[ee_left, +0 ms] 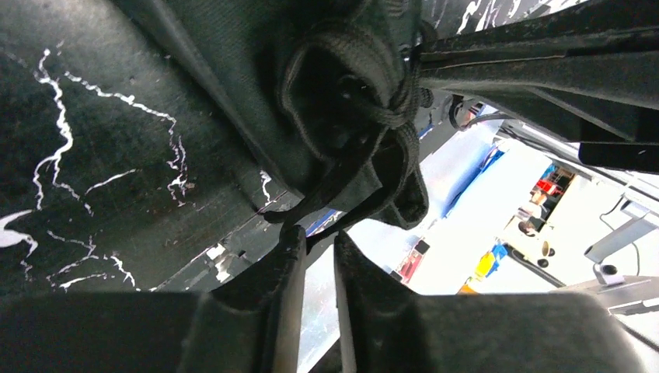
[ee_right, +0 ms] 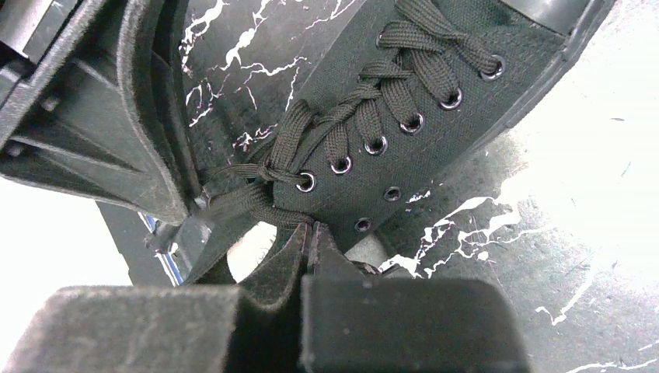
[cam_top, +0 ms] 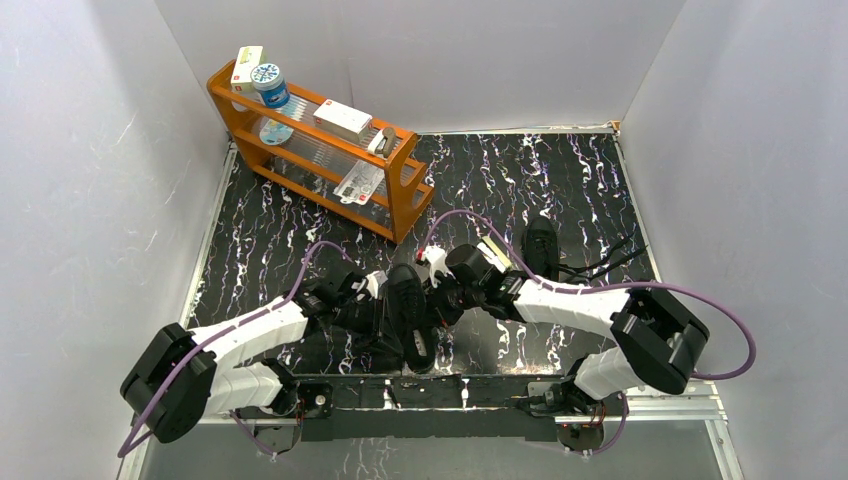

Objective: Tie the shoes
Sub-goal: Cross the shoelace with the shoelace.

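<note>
From above, I have the left gripper (cam_top: 380, 300) and right gripper (cam_top: 445, 298) flanking the near shoe (cam_top: 411, 338), with the far shoe (cam_top: 541, 245) beyond. Left wrist: jaws slightly parted, lace (ee_left: 312, 203) at their tips. Right wrist: jaws clenched, knot just ahead.

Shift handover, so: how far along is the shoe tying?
Done: the near shoe has a first knot. In hand: right fingers shut on its lace, left fingers close by it. To do: no bow shows; the far shoe has loose laces.

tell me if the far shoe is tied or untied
Untied: the far shoe has its laces lying loose, spread out beside it.
</note>
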You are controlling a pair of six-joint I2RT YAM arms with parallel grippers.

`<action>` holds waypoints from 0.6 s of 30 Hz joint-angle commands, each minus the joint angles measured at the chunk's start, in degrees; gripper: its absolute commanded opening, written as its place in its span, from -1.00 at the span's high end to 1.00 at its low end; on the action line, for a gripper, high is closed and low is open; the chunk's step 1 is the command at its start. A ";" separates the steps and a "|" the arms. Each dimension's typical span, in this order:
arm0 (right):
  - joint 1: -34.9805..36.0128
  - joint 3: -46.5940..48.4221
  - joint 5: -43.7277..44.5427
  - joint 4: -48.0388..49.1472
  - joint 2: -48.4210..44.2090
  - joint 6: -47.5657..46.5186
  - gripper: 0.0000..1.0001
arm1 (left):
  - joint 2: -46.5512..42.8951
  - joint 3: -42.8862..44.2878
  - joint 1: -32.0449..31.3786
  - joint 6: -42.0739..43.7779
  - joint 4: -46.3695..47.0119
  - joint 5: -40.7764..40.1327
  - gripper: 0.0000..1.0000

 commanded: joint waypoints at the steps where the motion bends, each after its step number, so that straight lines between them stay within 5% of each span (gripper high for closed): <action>1: -0.17 2.14 -1.35 0.73 0.77 -2.56 1.00 | -0.42 2.58 -0.44 1.46 -6.85 -1.32 0.50; 10: -0.14 0.27 -2.61 1.12 -0.55 -3.34 1.00 | -6.65 14.39 2.74 5.60 -27.48 -7.76 -0.07; 15: -0.14 0.62 -2.92 1.19 -0.54 -3.52 1.00 | -5.68 14.00 11.42 6.03 -21.95 -1.21 -0.21; 18: -0.16 1.01 -2.91 1.36 -0.68 -3.53 1.00 | -1.00 12.12 12.99 4.35 -11.89 3.51 0.02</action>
